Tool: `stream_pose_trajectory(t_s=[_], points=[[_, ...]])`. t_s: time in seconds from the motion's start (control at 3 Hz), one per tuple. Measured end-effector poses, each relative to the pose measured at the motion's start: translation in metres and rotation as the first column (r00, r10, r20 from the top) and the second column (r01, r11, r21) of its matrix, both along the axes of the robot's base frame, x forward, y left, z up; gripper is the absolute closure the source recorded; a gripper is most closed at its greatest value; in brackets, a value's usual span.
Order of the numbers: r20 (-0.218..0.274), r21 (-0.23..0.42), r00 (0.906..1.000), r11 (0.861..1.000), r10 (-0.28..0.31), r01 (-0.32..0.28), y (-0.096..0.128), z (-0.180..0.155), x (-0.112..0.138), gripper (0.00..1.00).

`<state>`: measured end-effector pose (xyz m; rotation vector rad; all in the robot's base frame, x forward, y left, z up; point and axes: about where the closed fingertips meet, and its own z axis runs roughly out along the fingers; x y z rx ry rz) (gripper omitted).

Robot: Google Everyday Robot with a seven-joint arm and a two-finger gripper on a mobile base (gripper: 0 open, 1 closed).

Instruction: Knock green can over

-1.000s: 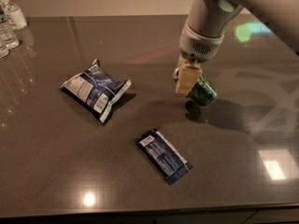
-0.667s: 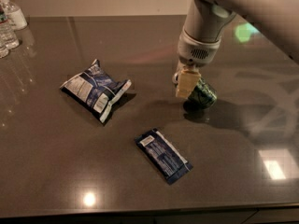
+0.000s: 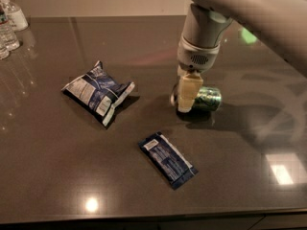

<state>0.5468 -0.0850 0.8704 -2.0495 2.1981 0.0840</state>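
The green can (image 3: 207, 98) lies on its side on the dark table (image 3: 230, 176), right of centre, its length running left to right. My gripper (image 3: 186, 99) hangs from the arm coming in from the upper right. Its pale fingers (image 3: 188, 91) stand in front of the can and hide part of it. The gripper's tip is a little above the table, touching or nearly touching the can.
A crumpled blue and white chip bag (image 3: 97, 92) lies left of centre. A flat blue packet (image 3: 167, 159) lies in front of the can. Clear water bottles (image 3: 8, 25) stand at the far left corner. Ceiling lights reflect on the table.
The can has gone from tilted to lying flat on its side. The gripper has moved slightly left and down along the can.
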Motion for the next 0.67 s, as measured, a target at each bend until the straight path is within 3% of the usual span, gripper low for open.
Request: stream_pose_trajectory(t_s=[0.67], points=[[-0.008,0.025,1.0000,1.000,-0.005,0.005,-0.0001,-0.0005,0.0021,0.00]])
